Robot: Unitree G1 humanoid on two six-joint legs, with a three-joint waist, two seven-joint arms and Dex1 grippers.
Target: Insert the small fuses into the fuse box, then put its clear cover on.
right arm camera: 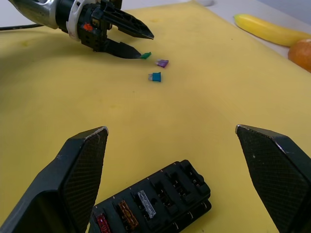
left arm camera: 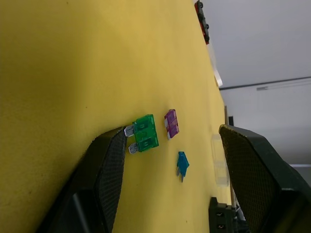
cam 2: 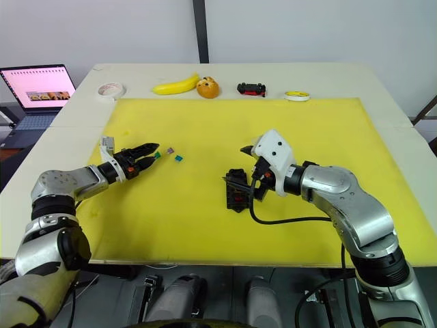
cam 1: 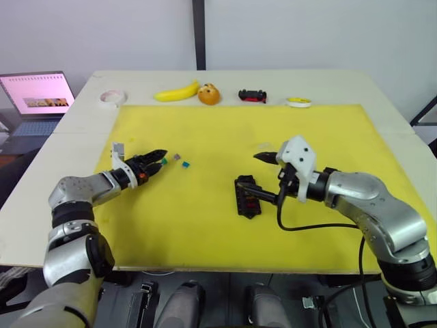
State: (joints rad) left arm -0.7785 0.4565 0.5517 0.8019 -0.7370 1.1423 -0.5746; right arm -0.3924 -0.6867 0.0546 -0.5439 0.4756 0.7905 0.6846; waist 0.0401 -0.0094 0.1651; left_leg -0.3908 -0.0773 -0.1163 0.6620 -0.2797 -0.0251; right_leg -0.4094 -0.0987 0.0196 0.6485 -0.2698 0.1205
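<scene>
Fingers of our left gripper (cam 1: 158, 161) stand parted, with one fingertip touching the metal prongs of the green fuse (left arm camera: 144, 133) and the other well clear of it. That fuse lies flat on the yellow mat (cam 1: 205, 225), its long axis running from the near fingertip outward, prongs toward the finger and coloured body away. Just beyond it lies the purple fuse (left arm camera: 171, 123), and beside both, farther along toward the other finger, the teal fuse (left arm camera: 182, 165), its prongs pointing back toward our wrist.

Our right gripper (cam 1: 261, 177) holds its fingers spread wide, one on each side of the fuse box (right arm camera: 155, 204), not touching it. The box lies flat on the mat between those fingertips, its long axis slanting across the gap. We see three fuses already seated in one row, red, orange and grey in turn, with the slots past the grey one empty.

The clear cover (left arm camera: 219, 162) lies on the mat past the loose fuses, close to our left gripper's far finger in the wrist view.
</scene>
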